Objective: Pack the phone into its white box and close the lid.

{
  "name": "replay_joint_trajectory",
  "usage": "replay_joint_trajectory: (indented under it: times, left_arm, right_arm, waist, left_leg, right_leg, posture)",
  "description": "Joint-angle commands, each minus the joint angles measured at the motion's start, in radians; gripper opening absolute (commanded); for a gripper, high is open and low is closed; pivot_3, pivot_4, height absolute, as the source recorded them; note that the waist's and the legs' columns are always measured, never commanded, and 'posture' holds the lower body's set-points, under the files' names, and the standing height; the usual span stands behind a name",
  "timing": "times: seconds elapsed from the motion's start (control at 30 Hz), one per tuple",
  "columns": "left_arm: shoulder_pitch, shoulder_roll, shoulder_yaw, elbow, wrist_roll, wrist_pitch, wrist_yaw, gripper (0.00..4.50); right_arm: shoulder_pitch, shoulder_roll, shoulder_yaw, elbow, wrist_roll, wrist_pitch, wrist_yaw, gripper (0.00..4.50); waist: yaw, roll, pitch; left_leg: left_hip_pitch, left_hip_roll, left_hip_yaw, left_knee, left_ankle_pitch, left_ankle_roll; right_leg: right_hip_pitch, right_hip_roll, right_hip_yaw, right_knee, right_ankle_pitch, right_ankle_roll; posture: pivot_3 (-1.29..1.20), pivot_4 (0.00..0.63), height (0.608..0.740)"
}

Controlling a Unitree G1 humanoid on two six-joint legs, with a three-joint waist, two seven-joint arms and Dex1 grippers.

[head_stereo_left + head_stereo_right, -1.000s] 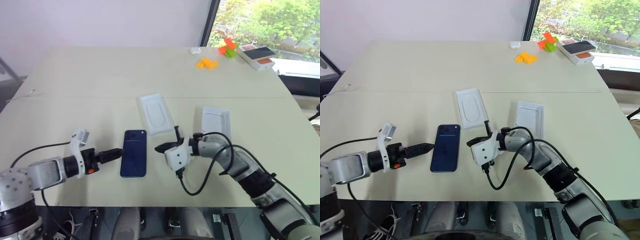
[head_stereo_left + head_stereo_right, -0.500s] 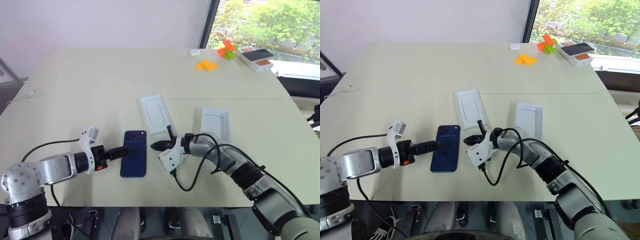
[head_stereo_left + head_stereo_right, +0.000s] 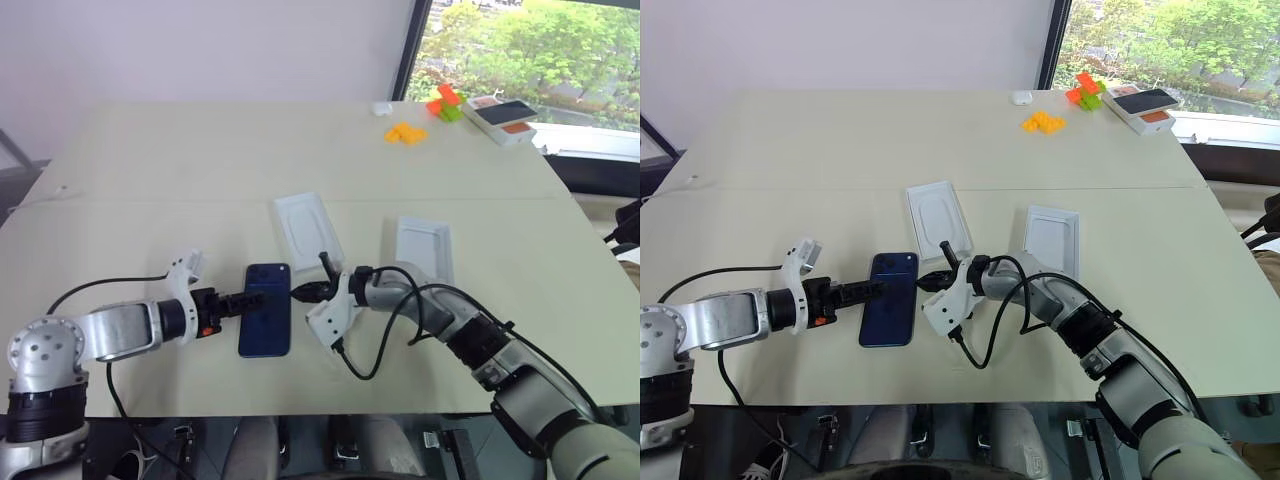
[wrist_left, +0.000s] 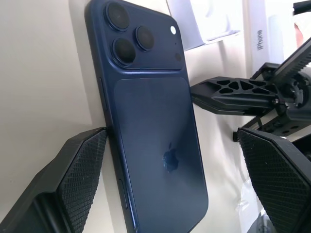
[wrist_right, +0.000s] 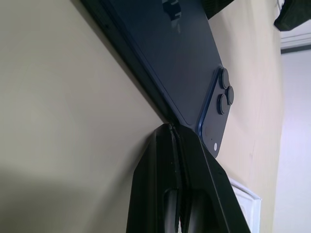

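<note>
Both tools are now closing in on the dark navy-blue glossy smartphone [image 3: 266, 309], having come nearer to it from either side than a second ago. We are noting that the phone is lying flat, back up, on the pale worktop [image 3: 200, 170], outside any box.

We are observing the left tool [image 3: 257, 298] with its two black fingers spread wide, one over each long edge of the phone, gripping nothing yet. We are observing the right tool [image 3: 302, 290] with its fingers pressed shut, its tip resting at the phone's edge near the camera bump.

We are locating a shallow white rectangular tray with a raised rim [image 3: 424, 247] just beyond the right arm, and a thin white insert with a rounded recess [image 3: 305, 227] beyond the phone. A second box with black and orange on its top [image 3: 499, 112] and orange and green blocks [image 3: 407, 132] are sitting at the far corner.

We are judging the step in hand to be securing the phone. The next move is calling for the shut right tool to steady or lift the edge while the left fingers close across the phone's width.
</note>
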Motion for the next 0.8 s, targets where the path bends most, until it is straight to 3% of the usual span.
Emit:
replay_joint_trajectory:
  times: [0.03, 0.3, 0.47, 0.6, 0.7, 0.8]
  left_arm:
    - [-0.01, 0.024, -0.099, -0.038, -0.125, -0.071, 0.045, 4.5]
    - [-0.004, 0.027, -0.134, -0.034, -0.167, -0.185, 0.035, 4.5]
    - [0.001, -0.017, -0.109, -0.041, -0.167, -0.221, 0.002, 4.5]
    - [0.012, 0.033, -0.139, -0.047, -0.167, -0.21, 0.022, 4.5]
    - [0.037, -0.018, -0.1, -0.05, -0.167, -0.231, -0.044, 4.5]
    - [0.028, 0.003, -0.104, -0.073, -0.167, -0.241, -0.045, 4.5]
  right_arm:
    - [-0.001, 0.031, 0.034, 0.043, -0.034, 0.008, -0.014, 0.06]
    - [-0.002, 0.058, 0.036, 0.051, -0.034, 0.016, -0.021, 0.06]
    - [0.009, 0.059, 0.032, 0.045, -0.025, 0.023, -0.014, 0.06]
    - [0.011, 0.054, 0.028, 0.041, -0.023, 0.023, -0.011, 0.06]
    - [0.007, 0.058, 0.022, 0.043, -0.018, 0.023, -0.009, 0.06]
    - [0.007, 0.055, 0.016, 0.039, -0.012, 0.023, -0.005, 0.06]
  waist:
    - [-0.001, 0.0, 0.0]
    - [0.002, 0.0, 0.0]
    - [0.003, 0.0, 0.0]
    - [0.0, -0.002, 0.0]
    - [-0.013, -0.002, 0.0]
    - [-0.017, -0.003, 0.001]
  left_leg:
    - [0.0, 0.0, 0.0, 0.0, 0.0, 0.0]
    - [0.009, 0.0, 0.0, -0.003, -0.001, -0.001]
    - [0.009, 0.0, 0.0, -0.003, -0.002, -0.003]
    - [0.009, 0.0, 0.0, -0.004, -0.002, -0.003]
    - [0.009, 0.0, 0.0, -0.007, -0.001, -0.002]
    - [0.009, 0.0, 0.0, -0.009, 0.001, -0.003]
  right_leg:
    - [0.0, 0.0, 0.0, 0.0, 0.0, 0.0]
    - [0.008, 0.0, 0.0, -0.002, -0.004, -0.006]
    - [0.008, 0.0, 0.0, -0.002, -0.004, -0.006]
    - [0.008, 0.0, 0.0, -0.002, -0.004, -0.006]
    - [0.007, 0.0, 0.0, -0.002, -0.004, -0.005]
    - [0.006, 0.002, 0.0, -0.002, -0.005, -0.006]
  posture:
    - [0.0, 0.15, 0.737]
    - [0.0, 0.15, 0.737]
    - [0.0, 0.15, 0.737]
    - [0.0, 0.15, 0.737]
    - [0.0, 0.15, 0.737]
    - [0.0, 0.15, 0.737]
